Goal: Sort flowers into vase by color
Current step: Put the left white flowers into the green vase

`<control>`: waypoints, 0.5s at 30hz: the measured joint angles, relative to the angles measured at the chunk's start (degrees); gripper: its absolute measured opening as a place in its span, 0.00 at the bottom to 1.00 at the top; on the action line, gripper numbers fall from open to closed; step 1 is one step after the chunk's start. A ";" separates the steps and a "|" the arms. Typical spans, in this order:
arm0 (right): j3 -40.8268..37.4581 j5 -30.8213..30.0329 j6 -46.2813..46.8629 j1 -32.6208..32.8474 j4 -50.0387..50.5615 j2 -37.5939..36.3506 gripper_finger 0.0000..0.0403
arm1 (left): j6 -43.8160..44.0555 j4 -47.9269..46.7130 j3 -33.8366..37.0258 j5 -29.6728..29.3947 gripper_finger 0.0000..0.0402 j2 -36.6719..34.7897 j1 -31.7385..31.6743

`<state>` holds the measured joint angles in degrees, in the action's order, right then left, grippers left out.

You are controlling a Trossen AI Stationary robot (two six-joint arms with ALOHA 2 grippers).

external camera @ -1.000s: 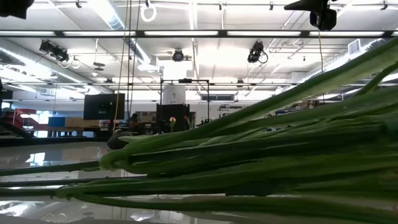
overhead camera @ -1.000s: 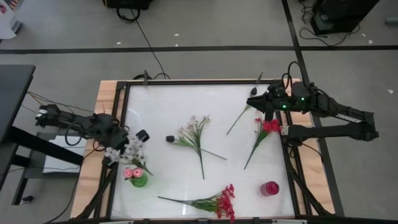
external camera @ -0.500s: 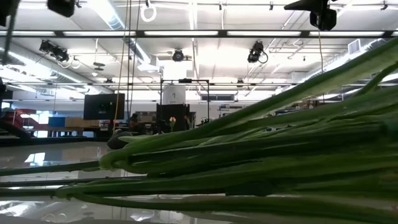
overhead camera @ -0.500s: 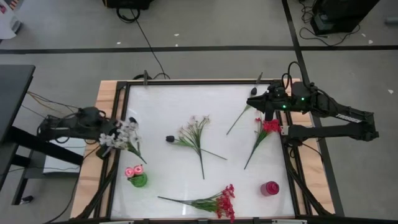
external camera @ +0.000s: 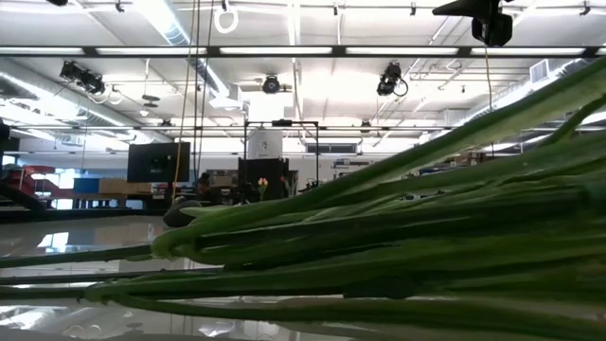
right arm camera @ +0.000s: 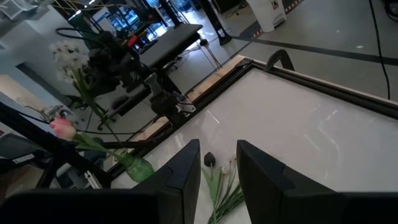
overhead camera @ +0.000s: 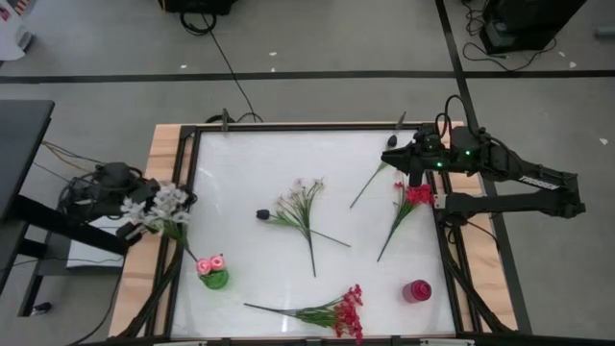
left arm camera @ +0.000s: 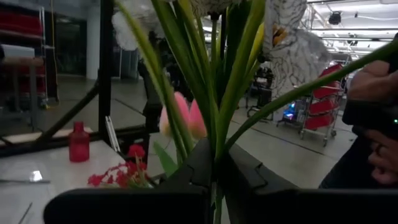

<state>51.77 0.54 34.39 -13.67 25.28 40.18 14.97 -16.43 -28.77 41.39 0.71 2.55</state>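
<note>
Left gripper (left arm camera: 214, 180) jaws clamped on white sprig (overhead camera: 165, 205) stems, held off the bench's left edge. Light, floppy; grip low on stems. Right gripper (right arm camera: 216, 165) waits, jaws apart.

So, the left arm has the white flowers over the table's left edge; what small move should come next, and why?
Probably lower the white flowers into the green vase, beside the pink buds. The left gripper is shut on the stems, the red vase stands far right, and the right gripper waits there.
</note>
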 joint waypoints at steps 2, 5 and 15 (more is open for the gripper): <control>-0.01 -0.01 0.00 0.00 0.00 -0.02 0.28 | -0.01 0.48 -0.48 0.02 0.06 0.02 0.00; 0.00 -0.02 0.00 0.00 0.00 0.00 0.28 | 0.12 0.63 -0.53 -0.18 0.06 0.02 0.00; 0.00 -0.01 -0.01 -0.01 -0.03 0.00 0.28 | 0.61 6.28 4.29 -2.67 0.06 0.75 0.06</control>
<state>51.77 0.53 34.38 -13.68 25.26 40.18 15.58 -10.15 -24.48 38.72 1.46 2.60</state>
